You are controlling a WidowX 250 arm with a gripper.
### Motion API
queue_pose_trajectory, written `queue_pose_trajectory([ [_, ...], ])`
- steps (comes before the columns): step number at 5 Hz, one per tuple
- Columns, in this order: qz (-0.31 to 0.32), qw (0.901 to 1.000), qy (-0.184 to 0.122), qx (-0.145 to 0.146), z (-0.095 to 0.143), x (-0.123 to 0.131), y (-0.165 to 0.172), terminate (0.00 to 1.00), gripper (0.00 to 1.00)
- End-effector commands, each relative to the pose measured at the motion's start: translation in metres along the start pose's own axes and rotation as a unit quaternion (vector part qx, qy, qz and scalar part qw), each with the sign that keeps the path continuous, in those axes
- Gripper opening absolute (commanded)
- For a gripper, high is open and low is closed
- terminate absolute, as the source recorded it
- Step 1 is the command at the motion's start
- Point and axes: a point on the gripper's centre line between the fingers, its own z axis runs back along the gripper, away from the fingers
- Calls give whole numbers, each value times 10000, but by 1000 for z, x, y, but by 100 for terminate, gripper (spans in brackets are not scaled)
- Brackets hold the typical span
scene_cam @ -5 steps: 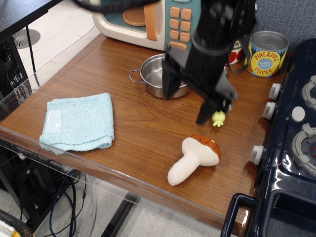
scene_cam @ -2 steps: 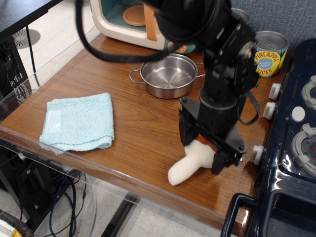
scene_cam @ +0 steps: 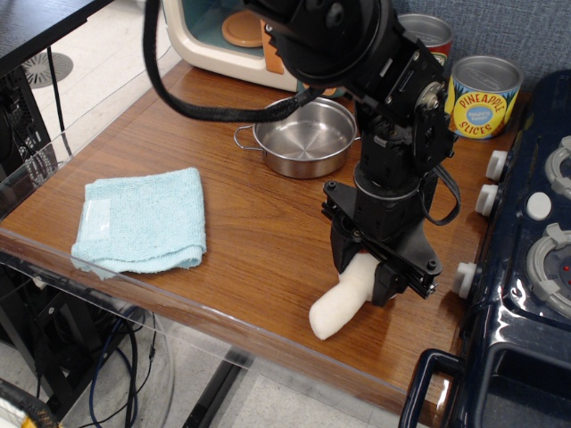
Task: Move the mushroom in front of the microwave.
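The plush mushroom (scene_cam: 339, 305) lies on the wooden counter near its front edge. Only its cream stem shows; the brown cap is hidden under my gripper. My gripper (scene_cam: 368, 275) points straight down over the cap end, its black fingers (scene_cam: 343, 257) closed in on either side of the mushroom. The mushroom still rests on the counter. The toy microwave (scene_cam: 210, 36), cream with a teal inside and an orange plate, stands at the back left, partly hidden by my arm.
A steel pot (scene_cam: 308, 138) sits in front of the microwave. A light blue folded towel (scene_cam: 143, 221) lies at the left. Two cans stand at the back right, one a pineapple can (scene_cam: 482, 94). A dark toy stove (scene_cam: 535, 267) borders the right side.
My gripper dropped from above the pot area down onto the mushroom's cap, and its fingers narrowed around it. The stem shifted slightly to the right.
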Motion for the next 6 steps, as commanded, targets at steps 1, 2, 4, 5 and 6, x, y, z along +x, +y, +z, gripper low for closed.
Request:
queue_pose_trajectory([
  [1,359,9979,-190,509,41,-13,19,0,0],
  [2,1007,9896,-355,966,74,-26,47,0,0],
  [4,2493,9574,-384,1406,104,-29,143,0,0],
  [5,2897,9461,-291,1422,94,-23,191,0,0],
  [6,3076,9415,-145,1371,77,-14,229,0,0],
])
